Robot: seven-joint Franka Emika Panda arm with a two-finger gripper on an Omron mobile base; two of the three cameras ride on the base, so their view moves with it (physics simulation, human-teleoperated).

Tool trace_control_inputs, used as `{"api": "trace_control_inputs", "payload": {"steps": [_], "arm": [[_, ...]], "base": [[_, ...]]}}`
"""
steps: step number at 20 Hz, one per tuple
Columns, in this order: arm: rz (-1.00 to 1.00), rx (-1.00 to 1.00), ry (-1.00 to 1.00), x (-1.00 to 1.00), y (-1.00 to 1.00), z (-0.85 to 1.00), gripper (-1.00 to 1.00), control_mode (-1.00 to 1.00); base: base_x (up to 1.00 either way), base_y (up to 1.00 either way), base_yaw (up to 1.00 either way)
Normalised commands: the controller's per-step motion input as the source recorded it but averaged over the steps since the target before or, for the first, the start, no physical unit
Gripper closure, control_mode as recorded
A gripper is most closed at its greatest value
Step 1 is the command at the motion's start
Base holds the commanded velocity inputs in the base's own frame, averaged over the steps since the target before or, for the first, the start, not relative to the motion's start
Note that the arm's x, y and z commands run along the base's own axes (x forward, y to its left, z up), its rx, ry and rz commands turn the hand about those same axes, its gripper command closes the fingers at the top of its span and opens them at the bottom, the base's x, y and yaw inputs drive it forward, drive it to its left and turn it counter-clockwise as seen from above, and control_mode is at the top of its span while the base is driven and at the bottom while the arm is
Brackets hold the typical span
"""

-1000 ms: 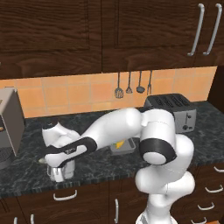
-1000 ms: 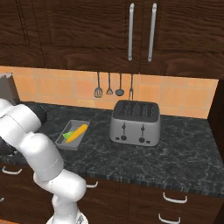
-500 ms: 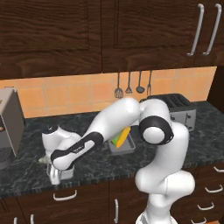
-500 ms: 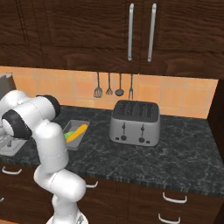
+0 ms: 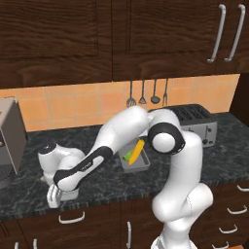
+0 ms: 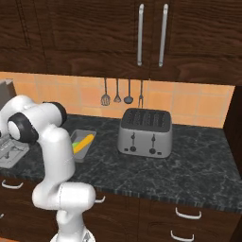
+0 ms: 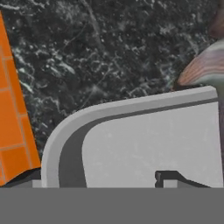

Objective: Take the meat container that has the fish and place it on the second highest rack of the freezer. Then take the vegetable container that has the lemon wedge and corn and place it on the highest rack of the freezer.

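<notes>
The meat container [image 7: 144,140], a grey metal pan, sits near the counter's front edge at the far left [image 6: 10,153]. The fish [image 7: 203,65] lies over its far rim. My gripper [image 7: 103,179] is down at this pan, and one dark fingertip [image 7: 170,177] stands inside it beside the rounded corner. From the left base the hand [image 5: 54,194] covers most of the pan. The vegetable container [image 5: 133,160] lies to the right, holding the yellow corn [image 5: 138,148] and the green lemon wedge [image 5: 127,156]. The freezer and its racks are out of view.
A silver toaster [image 6: 144,132] stands right of the vegetable container. Utensils [image 6: 117,92] hang on the orange tiled wall. A grey appliance [image 5: 10,138] stands on the counter at the far left. Dark cabinets hang above and drawers run below the counter edge.
My hand has moved a little left and down onto the pan. The elbow has swung up and toward the wall, and it no longer covers the vegetable container.
</notes>
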Motion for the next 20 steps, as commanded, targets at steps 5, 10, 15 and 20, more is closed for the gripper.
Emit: {"api": "trace_control_inputs", "payload": {"steps": [5, 10, 15, 20], "arm": [[0.02, 0.0, 0.0, 0.05, -0.01, -0.16, -1.0, -1.0], [0.0, 0.0, 0.0, 0.0, 0.0, 0.0, -1.0, -1.0], [0.0, 0.0, 0.0, 0.0, 0.0, 0.0, 1.0, -1.0], [0.0, 0.0, 0.0, 0.0, 0.0, 0.0, 1.0, -1.0]], "base": [[0.0, 0.0, 0.0], [0.0, 0.0, 0.0], [0.0, 0.0, 0.0], [0.0, 0.0, 0.0]]}}
